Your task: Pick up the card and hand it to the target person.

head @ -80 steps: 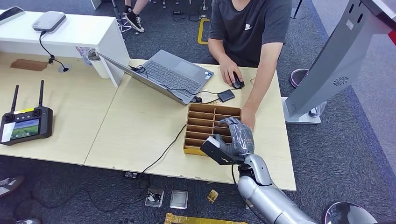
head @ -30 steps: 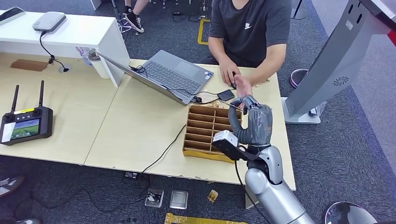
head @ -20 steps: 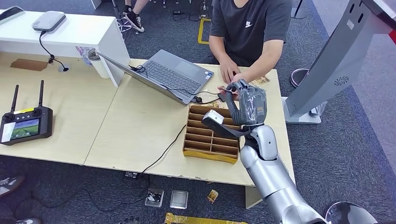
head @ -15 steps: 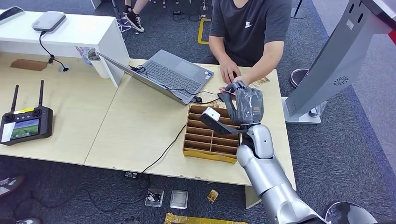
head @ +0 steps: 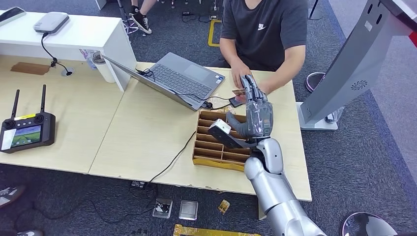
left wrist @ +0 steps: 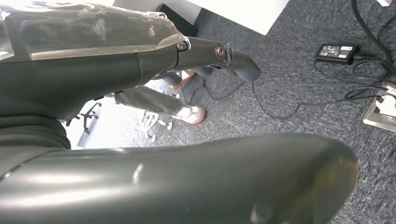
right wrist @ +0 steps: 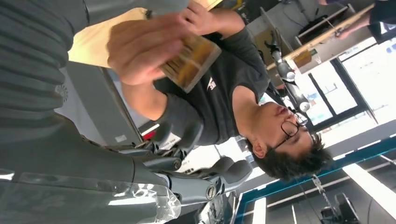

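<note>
We see our right hand (head: 256, 110) raised over the far end of the wooden divider tray (head: 216, 140), with its fingers (head: 250, 87) stretched out straight toward the person (head: 265, 29) seated across the table (head: 147, 132). The fingers lie apart and grip nothing — in the right wrist view they (right wrist: 196, 172) fan out loosely, well clear of the card.

The card (head: 239, 92) sits just beyond our fingertips, at the person's hand (head: 242, 78), beside the laptop's near corner. In the right wrist view the card (right wrist: 191, 60) is a yellowish-brown rectangle pinched in the person's hand (right wrist: 144, 49), held away from our own fingers; we touch it nowhere that we can see.

Our left hand (left wrist: 140, 140) hangs low over grey carpet, with a power adapter (left wrist: 337, 52) and cables on the floor beyond it. Its thumb and one finger reach out straight with a gap between them and nothing in that gap — so it holds nothing.

On the table we also see an open grey laptop (head: 172, 78), a small black device (head: 235, 102) by the tray, and, far to our left on the neighbouring desk, a remote controller (head: 27, 130) with two antennas and a lit screen.
</note>
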